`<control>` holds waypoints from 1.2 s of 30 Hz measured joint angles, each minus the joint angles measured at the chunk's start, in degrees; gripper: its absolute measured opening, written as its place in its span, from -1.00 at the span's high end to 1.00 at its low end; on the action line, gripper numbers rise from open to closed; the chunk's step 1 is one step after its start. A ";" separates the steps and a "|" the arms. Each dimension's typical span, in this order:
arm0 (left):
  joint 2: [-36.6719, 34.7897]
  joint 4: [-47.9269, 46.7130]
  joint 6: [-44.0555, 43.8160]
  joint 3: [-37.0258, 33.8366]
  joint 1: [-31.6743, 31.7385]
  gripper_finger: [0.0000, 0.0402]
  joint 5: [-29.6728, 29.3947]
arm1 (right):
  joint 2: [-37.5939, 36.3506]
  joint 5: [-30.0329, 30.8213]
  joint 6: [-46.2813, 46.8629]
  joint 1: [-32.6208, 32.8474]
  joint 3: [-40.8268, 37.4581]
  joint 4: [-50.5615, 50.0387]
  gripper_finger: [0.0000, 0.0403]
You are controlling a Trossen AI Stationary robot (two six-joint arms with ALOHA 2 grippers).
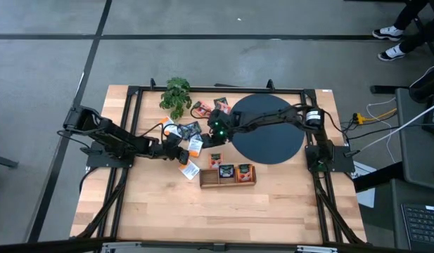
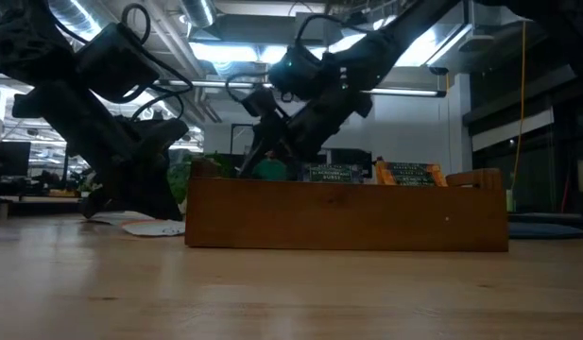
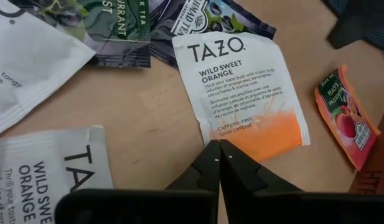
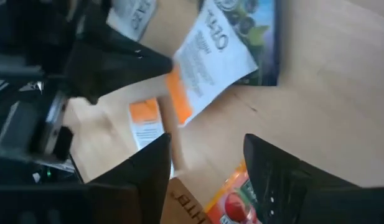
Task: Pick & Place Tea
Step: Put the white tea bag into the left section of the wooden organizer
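Several small tea packets lie flat on the wooden table between the plant and the wooden tray [image 1: 227,177]. A white-and-orange packet [image 3: 241,87] lies just ahead of my left gripper [image 3: 219,144], which is shut with its tips at the packet's orange end. An orange-red packet [image 3: 342,118] lies by the tray's far edge. My right gripper [image 4: 207,165] is open and hovers above the table beside the black disc's left rim [image 1: 234,137], beyond the orange-red packet [image 4: 232,199]. A dark packet and an orange-red one sit in the tray. My left gripper's shut fingertips [image 3: 211,152] come slanting down from the table's left to the corner of the white-and-orange packet's orange end [image 3: 241,140]. Whether they touch the packet or only the table beside it, I cannot tell.
A small green plant [image 1: 176,95] stands near the far edge. The black disc [image 1: 269,130] lies under the right arm. More packets lie around the left gripper: dark ones [image 3: 117,31] and white ones [image 3: 36,168]. The near half of the table is bare wood.
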 joint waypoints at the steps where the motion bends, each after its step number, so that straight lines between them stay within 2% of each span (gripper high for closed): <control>1: 0.00 0.00 -0.02 0.00 0.01 0.99 0.01 | 0.45 -0.48 0.50 -0.03 -0.03 0.26 0.02; 12: -0.04 0.91 -2.51 0.09 -0.01 0.99 -0.49 | 5.26 -3.48 6.04 -0.01 -0.02 9.03 0.11; 22: 0.07 2.25 -2.66 0.15 0.01 0.98 -0.47 | 5.94 -0.33 6.58 -0.03 -0.02 9.25 0.12; 29: 5.18 4.02 -3.50 0.73 0.38 0.99 1.27 | 5.94 -0.05 7.92 -0.03 -0.02 10.34 0.12; 36: 6.21 3.75 -1.60 2.99 0.74 0.99 2.66 | 5.94 1.03 8.00 -0.03 -0.02 10.60 0.12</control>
